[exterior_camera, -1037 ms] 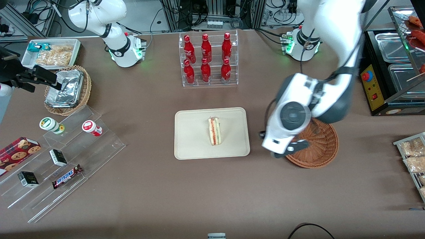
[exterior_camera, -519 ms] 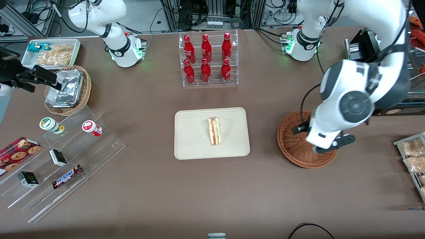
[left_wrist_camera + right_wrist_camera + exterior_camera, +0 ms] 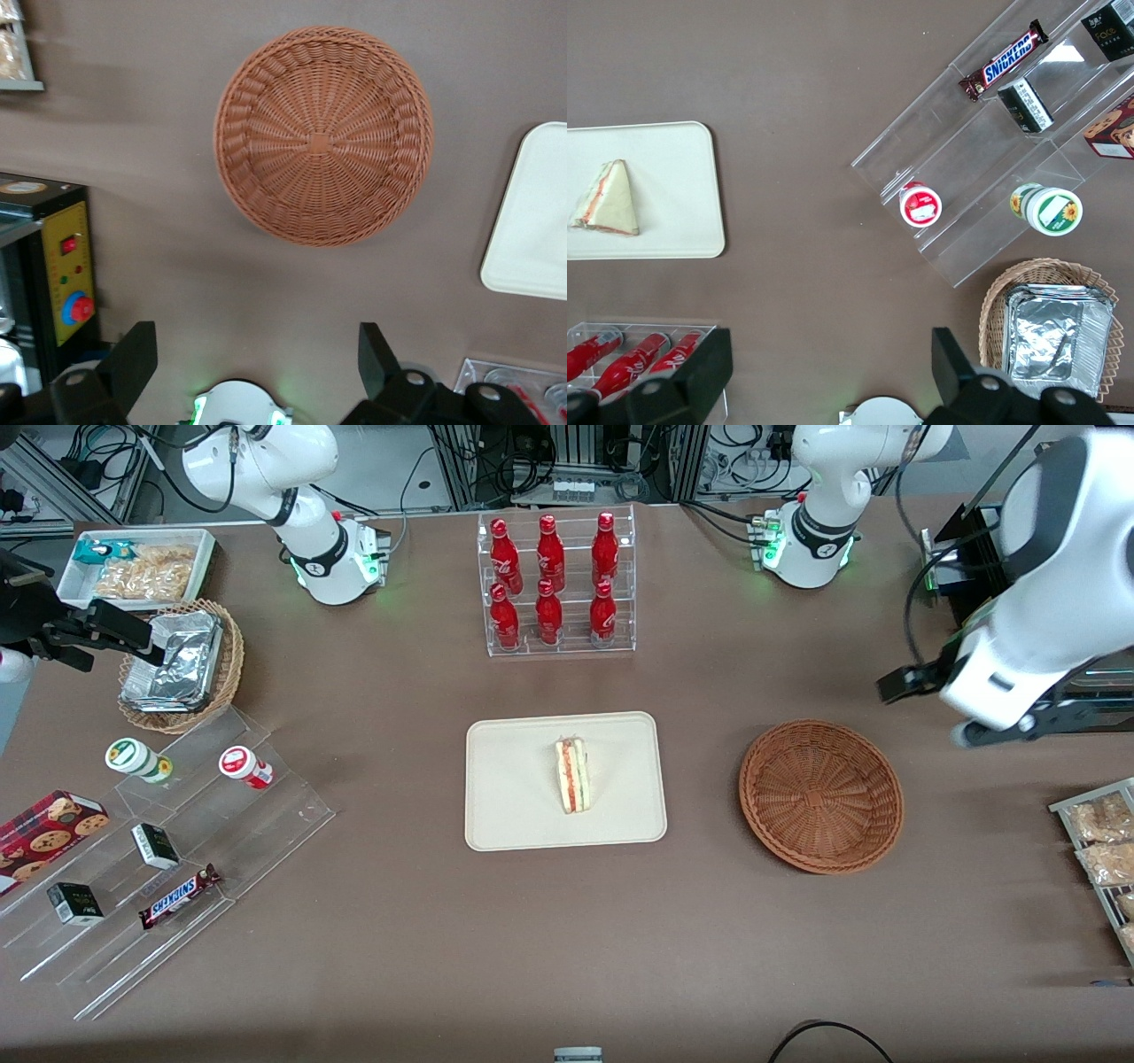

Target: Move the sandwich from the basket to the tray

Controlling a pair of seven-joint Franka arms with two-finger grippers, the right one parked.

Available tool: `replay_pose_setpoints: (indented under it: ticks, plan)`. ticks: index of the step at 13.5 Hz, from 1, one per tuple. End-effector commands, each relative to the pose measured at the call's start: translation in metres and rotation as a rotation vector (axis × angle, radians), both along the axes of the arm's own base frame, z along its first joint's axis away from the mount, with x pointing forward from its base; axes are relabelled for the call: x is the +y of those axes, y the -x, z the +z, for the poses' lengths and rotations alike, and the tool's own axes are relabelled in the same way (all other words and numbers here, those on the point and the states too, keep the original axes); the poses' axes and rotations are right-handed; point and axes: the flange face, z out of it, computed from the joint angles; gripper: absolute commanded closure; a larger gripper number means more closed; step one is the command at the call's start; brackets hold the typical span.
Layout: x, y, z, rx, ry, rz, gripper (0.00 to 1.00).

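Sandwich (image 3: 573,775): lying on the tray (image 3: 514,797).
Basket (image 3: 821,794): sitting beside the tray on the bench (image 3: 567,939).
Tool (image 3: 257,363): hovering above the bench near the basket, fingers (image 3: 133,359) apart, gripping nothing.

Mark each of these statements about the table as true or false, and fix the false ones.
1. The sandwich lies on the tray. True.
2. The brown basket holds a second sandwich. False: the basket has nothing in it.
3. The tool is shut on the sandwich. False: it is open, holds nothing, and hangs above the table at the working arm's end, well clear of the tray.
4. Six red bottles stand in a clear rack farther from the front camera than the tray. True.
5. The basket touches the tray. False: bare table shows between them.
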Motion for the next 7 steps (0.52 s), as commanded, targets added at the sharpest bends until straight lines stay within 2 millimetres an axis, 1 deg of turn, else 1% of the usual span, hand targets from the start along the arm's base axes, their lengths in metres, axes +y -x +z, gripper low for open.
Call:
replay_pose_setpoints:
  ticks: [1, 3, 5, 7]
  plan:
    - [0.015, 0.018, 0.018, -0.021, -0.004, -0.031, 0.0]
    - [0.026, 0.021, 0.029, -0.045, -0.005, -0.012, 0.0]
    - [0.036, 0.02, 0.033, -0.061, 0.007, 0.011, 0.0]
    - [0.033, 0.02, 0.03, -0.053, 0.034, 0.013, 0.0]
